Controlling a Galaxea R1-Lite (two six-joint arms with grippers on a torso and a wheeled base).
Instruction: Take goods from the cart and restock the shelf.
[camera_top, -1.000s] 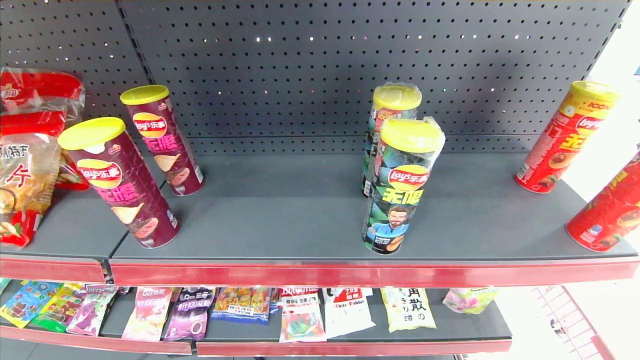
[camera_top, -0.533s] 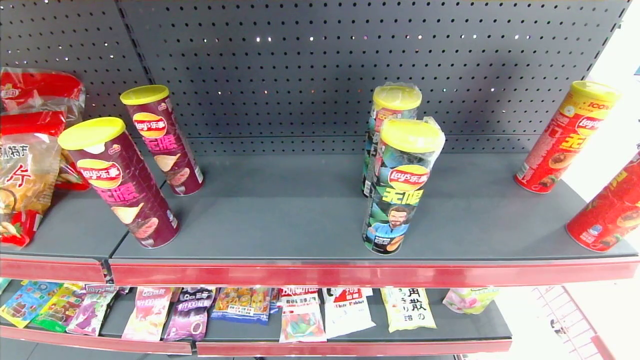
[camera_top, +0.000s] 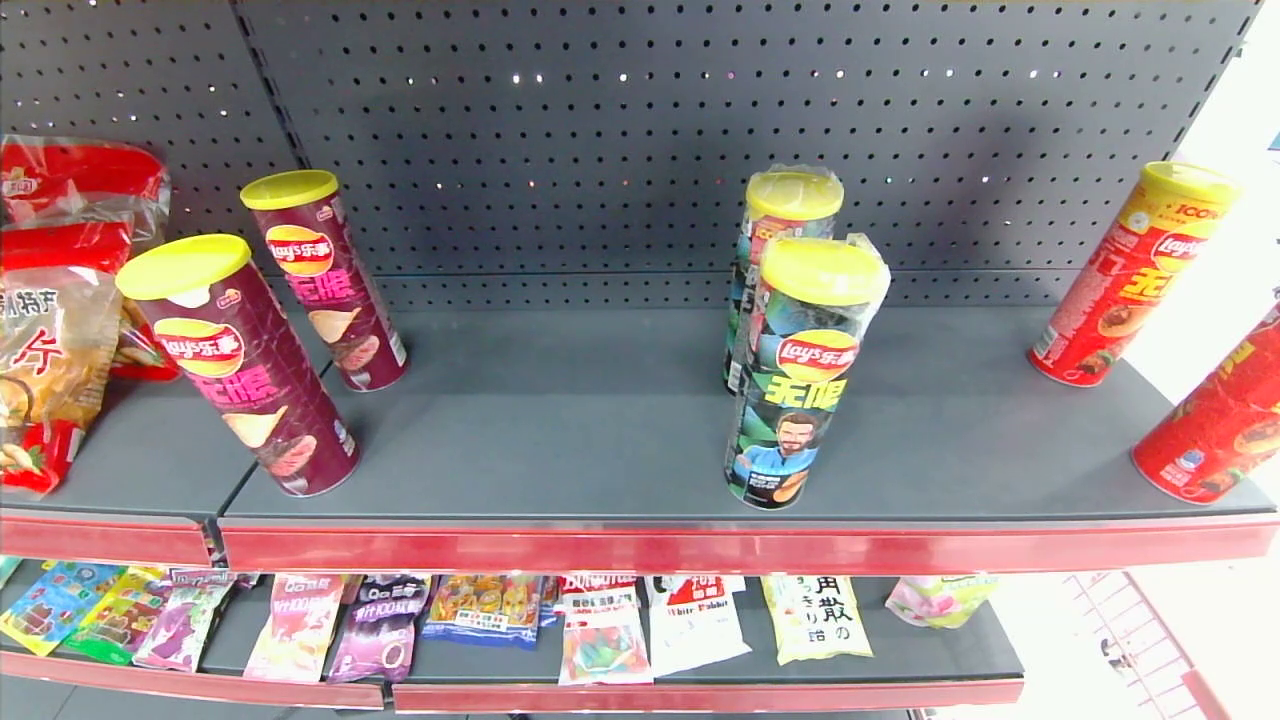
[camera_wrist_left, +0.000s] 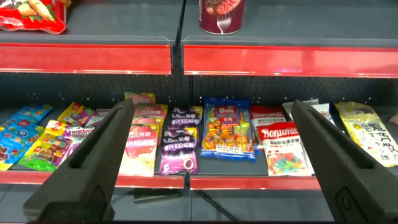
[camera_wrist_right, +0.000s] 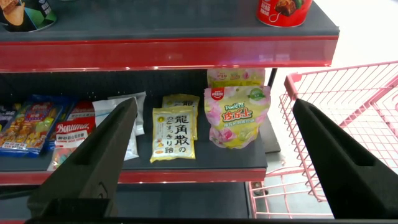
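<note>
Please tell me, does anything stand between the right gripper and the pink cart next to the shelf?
Nothing visible does. The right gripper, open and empty, faces the lower shelf. The cart stands beside that shelf's end, and only open space shows between them.

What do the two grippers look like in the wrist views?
The left gripper has two long, matte black fingers that taper like wedges toward the tips. The right gripper looks the same: plain black, no markings visible.
</note>
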